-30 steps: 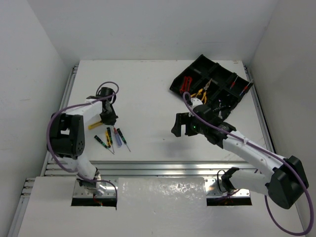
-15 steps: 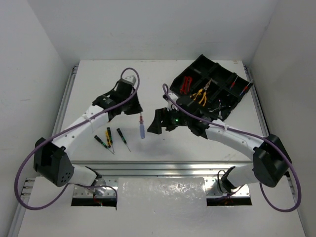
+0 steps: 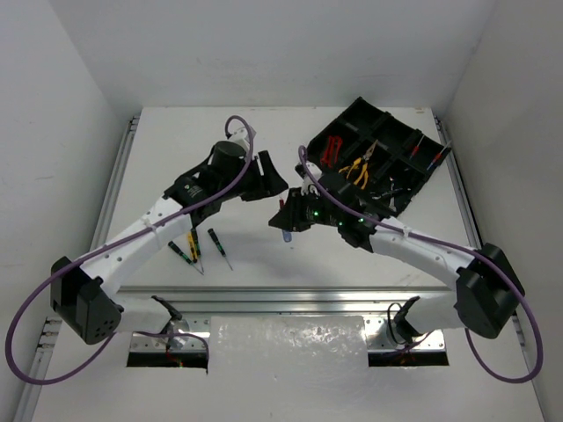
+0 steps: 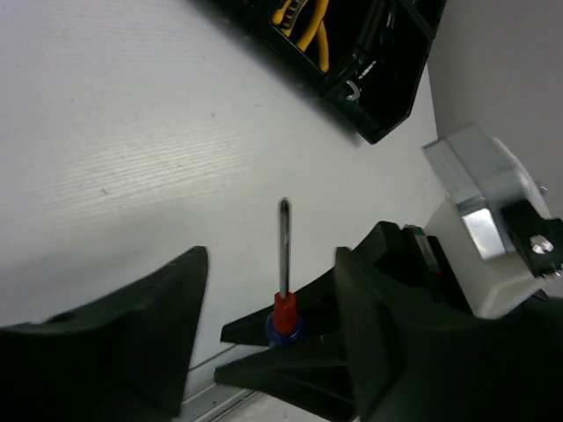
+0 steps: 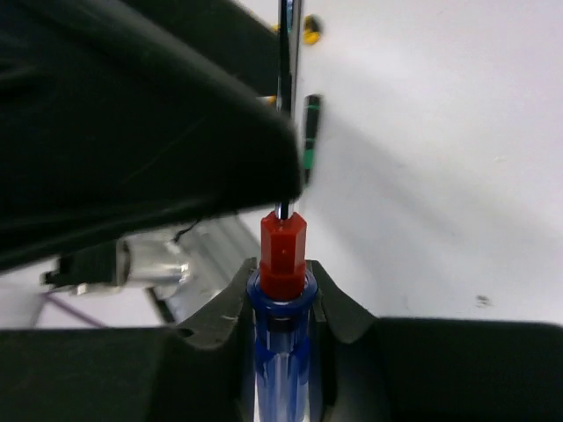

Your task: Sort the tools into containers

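A blue-handled screwdriver (image 5: 281, 352) with a red collar (image 4: 283, 312) stands between the two grippers above the middle of the table. My right gripper (image 5: 281, 294) is shut on its blue handle. My left gripper (image 4: 268, 264) is open, its fingers apart on either side of the bare shaft (image 4: 283, 246) and clear of it. From above, the left gripper (image 3: 273, 186) and right gripper (image 3: 290, 220) meet nose to nose, and only the red collar and the handle's end (image 3: 288, 236) show. The black tray (image 3: 313, 145) lies at the back right with red-and-black pliers (image 3: 332, 149) and yellow pliers (image 3: 356, 167) in its compartments.
Four thin screwdrivers lie on the table at the front left: three green-black (image 3: 183, 252) and one yellow. The tray's near corner (image 4: 387, 97) shows in the left wrist view. White walls close off the table on both sides.
My left arm has carried the blue screwdriver right to the middle. The right gripper came left and shut on its handle, and the left jaws have opened off it.
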`<state>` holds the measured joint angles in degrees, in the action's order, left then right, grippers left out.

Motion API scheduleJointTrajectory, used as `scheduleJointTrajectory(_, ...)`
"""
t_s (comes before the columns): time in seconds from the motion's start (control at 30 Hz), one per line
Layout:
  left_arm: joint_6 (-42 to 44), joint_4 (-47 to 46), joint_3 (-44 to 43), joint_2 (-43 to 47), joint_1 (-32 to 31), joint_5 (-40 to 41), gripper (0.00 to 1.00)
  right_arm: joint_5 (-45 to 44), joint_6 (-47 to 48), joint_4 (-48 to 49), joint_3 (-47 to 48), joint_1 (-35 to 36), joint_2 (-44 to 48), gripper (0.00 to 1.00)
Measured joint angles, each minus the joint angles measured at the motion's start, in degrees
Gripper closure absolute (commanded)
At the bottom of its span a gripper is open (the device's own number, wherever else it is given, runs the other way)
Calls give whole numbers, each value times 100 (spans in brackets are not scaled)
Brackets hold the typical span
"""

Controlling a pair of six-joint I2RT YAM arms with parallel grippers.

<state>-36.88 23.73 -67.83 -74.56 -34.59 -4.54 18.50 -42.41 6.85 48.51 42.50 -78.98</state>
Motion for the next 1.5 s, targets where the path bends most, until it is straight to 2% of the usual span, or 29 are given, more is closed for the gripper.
scheduleJointTrajectory(0.03,-35,-15,0,0,0,44,25,-140,0,-74,-28,-4,76,100)
scheduleJointTrajectory(0.07,-52,17,-9,0,0,122,6,-319,59,-170,-31,-2,153,100)
scheduleJointTrajectory(0.13,-24,223,-76,0,0,369,1,-662,186,-433,24,-50,269,100)
scheduleJointTrajectory(0.23,59,887,-444,13,0,1169,0,-1025,323,-1115,367,-520,214,100)
scheduleJointTrajectory(0.27,136,1196,-612,81,0,1683,0,-1187,348,-1390,573,-931,105,100)
scheduleJointTrajectory(0.37,356,1641,-619,409,2,2328,0,-1875,494,-1982,1283,-2166,-494,100)
scheduleJointTrajectory(0.53,848,1904,367,1421,4,2691,0,-3230,789,-2898,3049,-3641,-2291,100)
scheduleJointTrajectory(0.83,1355,1617,1910,1681,4,2640,1,-4437,1099,-3606,5226,-4548,-4280,100)
scheduleJointTrajectory(1.17,1600,1220,2041,1803,2,2179,0,-4898,1167,-3858,6457,-5134,-5167,100)
scheduleJointTrajectory(1.33,1606,1128,2052,1921,2,2159,0,-4924,1349,-3816,7012,-5263,-5657,89)
scheduleJointTrajectory(1.37,1606,1123,2052,1904,2,2162,0,-4913,1381,-3821,7020,-5265,-5696,84)
scheduleJointTrajectory(1.4,1604,1123,2052,1886,2,2162,0,-4892,1408,-3818,7027,-5265,-5742,63)
scheduleJointTrajectory(1.47,1604,1123,2055,1851,2,2166,0,-4828,1416,-3814,7047,-5265,-5814,39)
scheduleJointTrajectory(1.5,1602,1126,2055,1838,2,2179,0,-4809,1453,-3825,7062,-5265,-5838,30)
